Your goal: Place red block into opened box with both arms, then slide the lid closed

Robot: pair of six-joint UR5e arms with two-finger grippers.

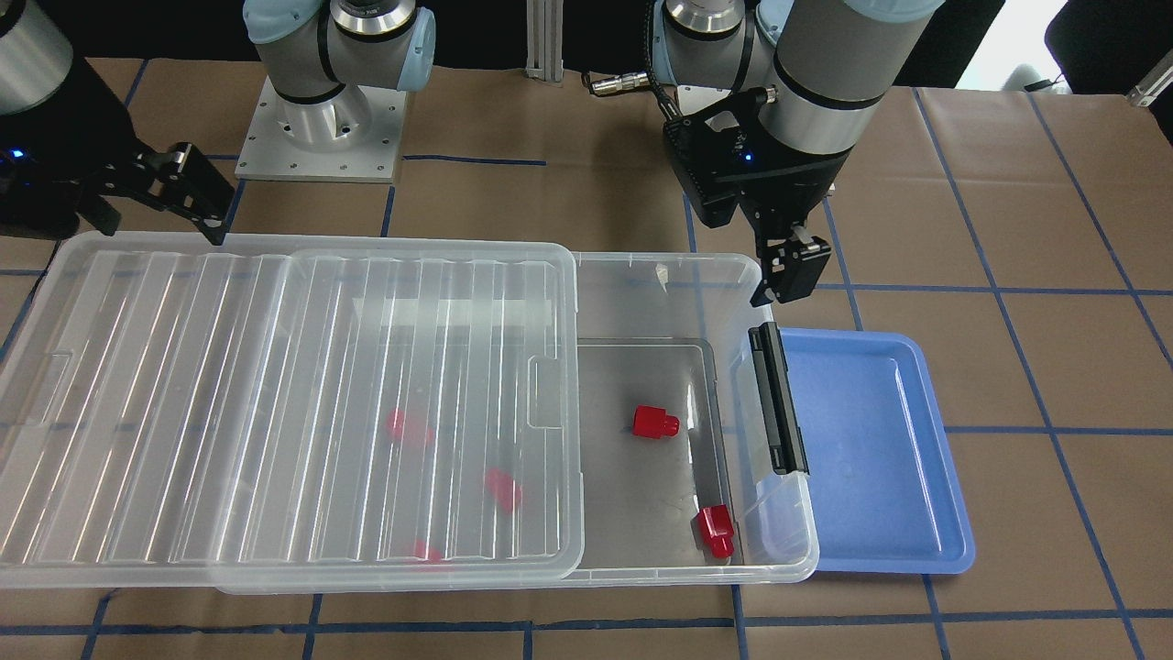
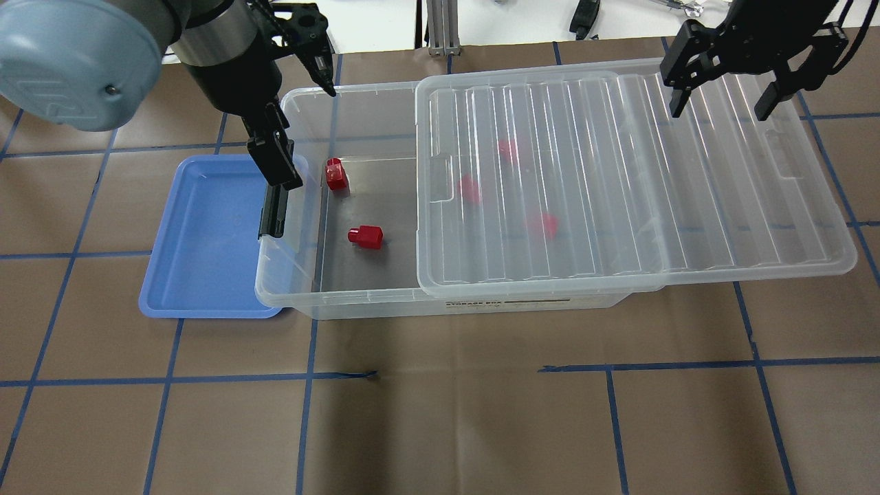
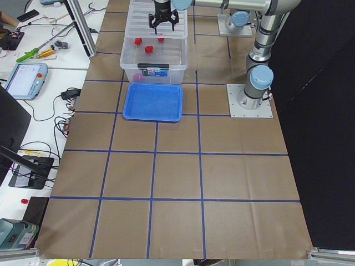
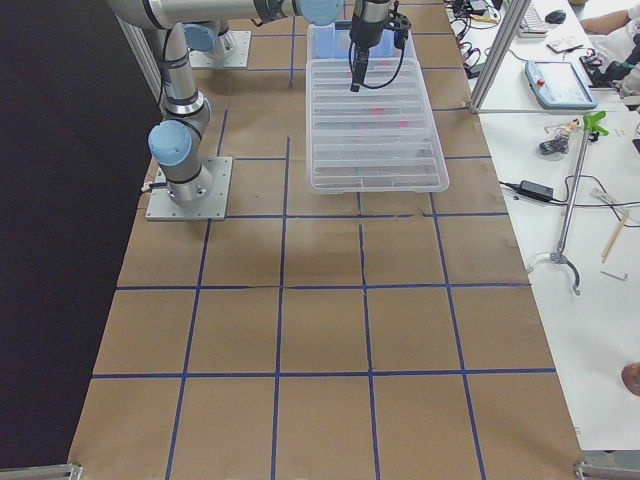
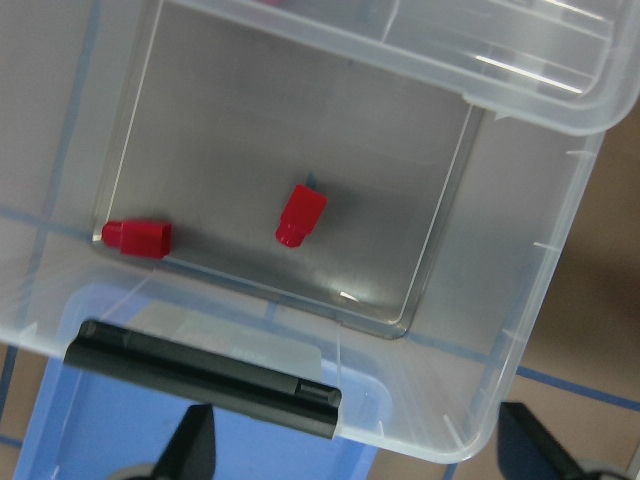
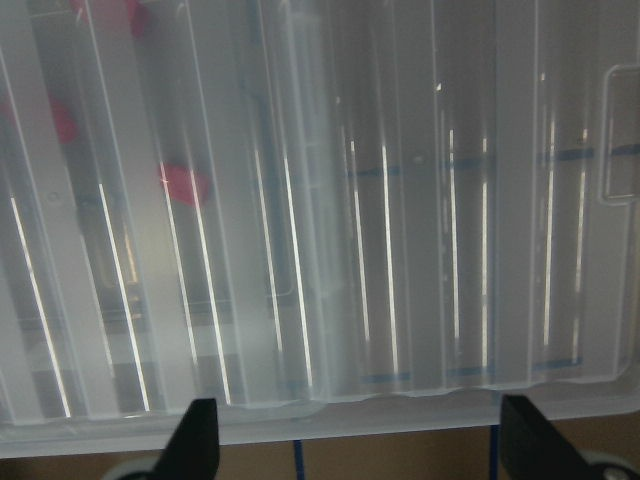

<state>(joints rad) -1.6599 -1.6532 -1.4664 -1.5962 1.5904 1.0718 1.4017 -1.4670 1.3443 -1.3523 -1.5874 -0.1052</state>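
Note:
The clear box (image 2: 357, 302) lies across the table. Its ridged lid (image 2: 619, 179) is slid toward the right and leaves the left end uncovered. Two red blocks (image 2: 336, 173) (image 2: 366, 236) lie on the bare floor of that open part, also seen in the left wrist view (image 5: 301, 214) (image 5: 137, 238). Three more red blocks (image 2: 469, 188) show blurred under the lid. My left gripper (image 2: 311, 137) hangs open and empty over the box's left end, above the black latch bar (image 5: 200, 375). My right gripper (image 2: 718, 113) is open and empty above the lid's far edge, near its right end.
An empty blue tray (image 2: 206, 234) sits against the box's latch end, partly under its rim. The arm bases (image 1: 321, 128) stand on the box's near side. Brown paper with blue tape lines covers the table around the box.

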